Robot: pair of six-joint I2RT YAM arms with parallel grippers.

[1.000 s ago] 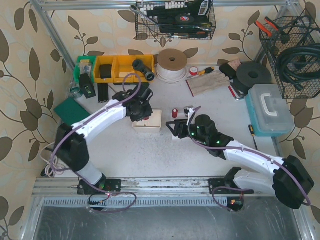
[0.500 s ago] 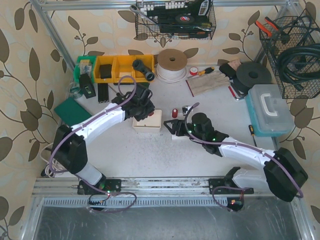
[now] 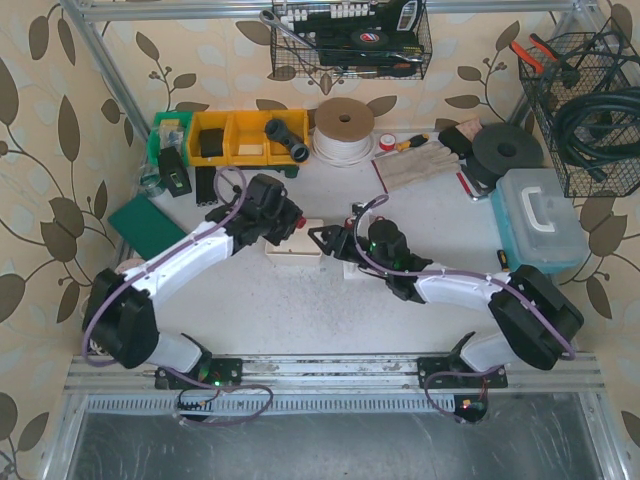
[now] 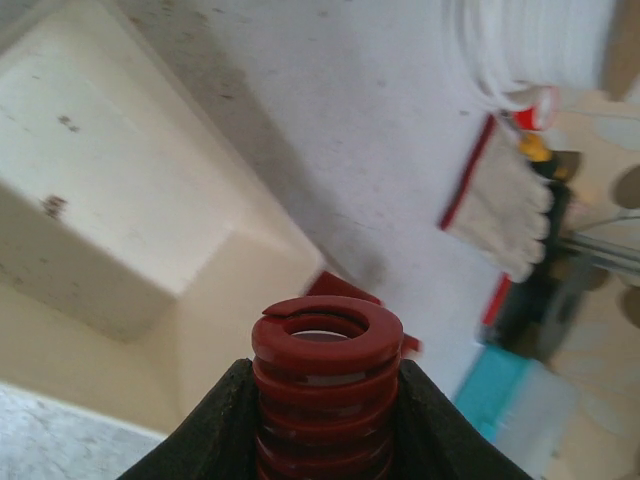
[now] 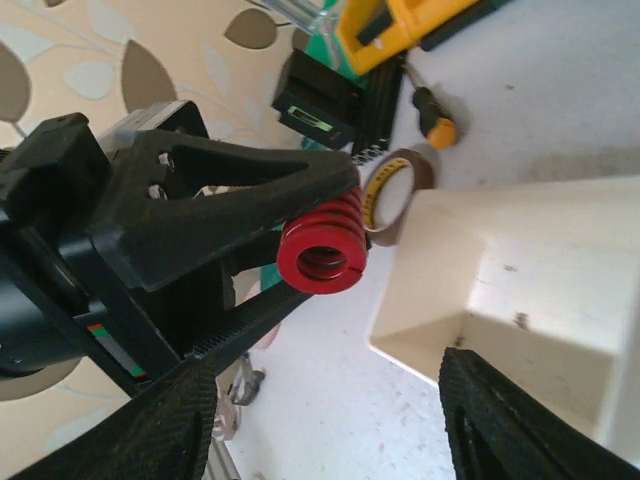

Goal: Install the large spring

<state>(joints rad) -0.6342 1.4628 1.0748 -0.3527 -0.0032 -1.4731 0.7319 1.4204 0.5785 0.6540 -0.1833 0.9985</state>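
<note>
The large spring (image 4: 325, 385) is a red coil, and my left gripper (image 4: 323, 372) is shut on it, black fingers on both sides. The right wrist view shows the spring's (image 5: 322, 245) open end pointing at the camera, just left of a cream block (image 5: 530, 290). My right gripper (image 5: 328, 385) stands open with nothing between its fingers (image 5: 185, 425), beside the spring and apart from it. From above, the left gripper (image 3: 284, 221) and right gripper (image 3: 323, 241) face each other over the cream block (image 3: 296, 249).
Yellow bins (image 3: 232, 137), a white cord reel (image 3: 343, 128), work gloves (image 3: 415, 165) and a teal case (image 3: 538, 220) line the back and right. A tape roll (image 5: 395, 190) and screwdriver (image 5: 435, 120) lie behind the spring. A small red part (image 4: 345, 287) lies past the block.
My right gripper has swung left to the cream block, close to the left gripper. The left gripper has turned nearly in place, still holding the spring over the block.
</note>
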